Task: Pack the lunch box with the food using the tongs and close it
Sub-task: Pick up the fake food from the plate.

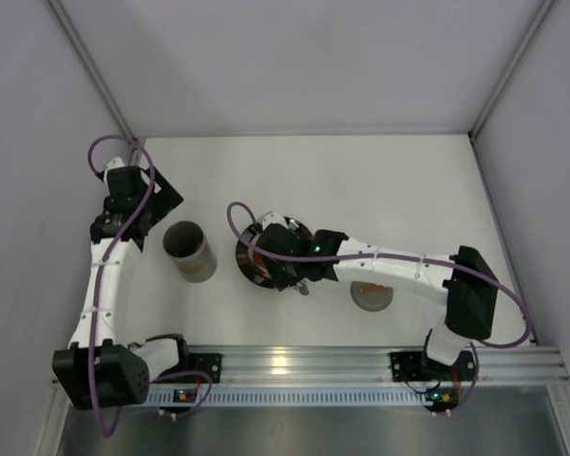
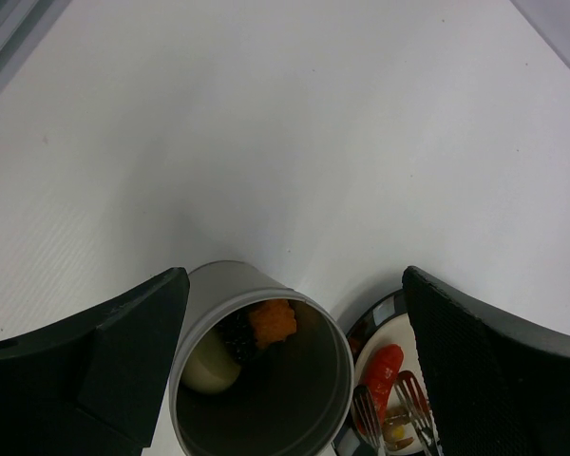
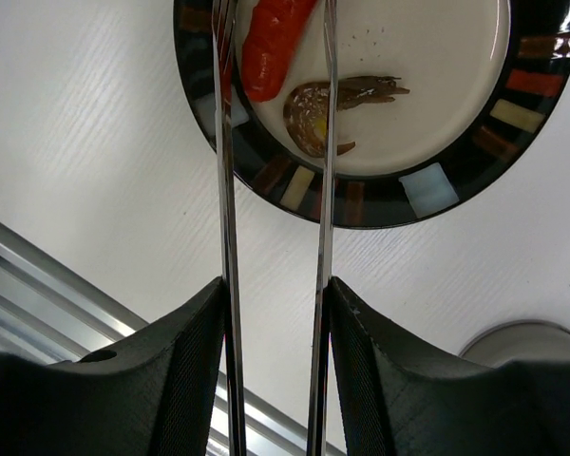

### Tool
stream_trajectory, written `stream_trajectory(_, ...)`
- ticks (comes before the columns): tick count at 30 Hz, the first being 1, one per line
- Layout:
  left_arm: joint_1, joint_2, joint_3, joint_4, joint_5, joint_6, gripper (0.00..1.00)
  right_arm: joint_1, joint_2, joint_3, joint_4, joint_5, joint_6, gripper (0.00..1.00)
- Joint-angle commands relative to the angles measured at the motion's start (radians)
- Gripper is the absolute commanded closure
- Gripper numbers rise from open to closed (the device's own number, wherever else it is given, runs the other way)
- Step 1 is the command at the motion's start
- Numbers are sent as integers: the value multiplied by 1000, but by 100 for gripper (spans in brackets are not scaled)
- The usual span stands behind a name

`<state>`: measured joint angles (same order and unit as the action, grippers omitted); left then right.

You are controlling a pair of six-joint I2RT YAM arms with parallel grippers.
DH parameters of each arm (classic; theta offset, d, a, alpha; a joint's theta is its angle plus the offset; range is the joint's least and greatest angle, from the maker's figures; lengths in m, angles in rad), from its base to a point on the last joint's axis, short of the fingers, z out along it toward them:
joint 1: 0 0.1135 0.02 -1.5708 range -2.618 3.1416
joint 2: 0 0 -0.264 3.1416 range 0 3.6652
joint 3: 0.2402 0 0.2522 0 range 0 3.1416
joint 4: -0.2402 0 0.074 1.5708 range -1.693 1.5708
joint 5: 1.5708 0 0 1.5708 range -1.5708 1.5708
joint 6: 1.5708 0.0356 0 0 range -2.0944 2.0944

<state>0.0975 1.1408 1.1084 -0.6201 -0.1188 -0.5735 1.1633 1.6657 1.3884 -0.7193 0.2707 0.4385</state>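
- Packing step in hand, closing not yet begun: lunch box [image 2: 261, 380] upright and open on the left part of the table [image 1: 361, 180], with an orange piece [image 2: 271, 323], a white lump [image 2: 209, 366] and some dark bits [image 2: 236, 334] inside.
- Left on the plate [image 3: 361, 204]: a red sausage [image 3: 271, 43] and a brown curled piece [image 3: 332, 104], lying side by side.
- Right claw [image 3: 275, 294] clamped around both arms of the tongs [image 3: 226, 171], pressing them only partly together (a clear gap between the two arms).
- Tongs reaching out over the plate, one arm along the sausage, the other across the brown piece; impossible to tell whether the tips touch any food.
- Left claw [image 2: 294, 275] spread wide apart and holding nothing, hanging just above and beside the lunch box.
- Lid [image 1: 372, 294] flat on the table under the right arm, on the far side of the plate from the lunch box.
- Next, by my judgement: bring the tips to either side of the sausage, squeeze more, lift, then carry it left over the narrow opening.
- Needed there: the sausage pointing downward to fit in, and perhaps the left claw steadying the lunch box.
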Motion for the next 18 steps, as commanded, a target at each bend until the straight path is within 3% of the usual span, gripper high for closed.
stream_trajectory(1, 7, -27, -2, 59, 8, 8, 1, 13, 8, -6, 70, 4, 14, 55)
stream_trajectory(6, 7, -27, -2, 59, 8, 8, 1, 13, 23, -6, 77, -13, 16, 58)
stream_trajectory(9, 7, -27, -4, 57, 8, 8, 1, 13, 26, -5, 75, -11, 12, 65)
stream_trajectory(13, 7, -29, -4, 57, 7, 6, 1, 13, 17, 15, 58, 8, 6, 82)
stream_trajectory(18, 7, -29, -4, 59, 7, 8, 1, 6, -7, 75, 17, 58, -20, 87)
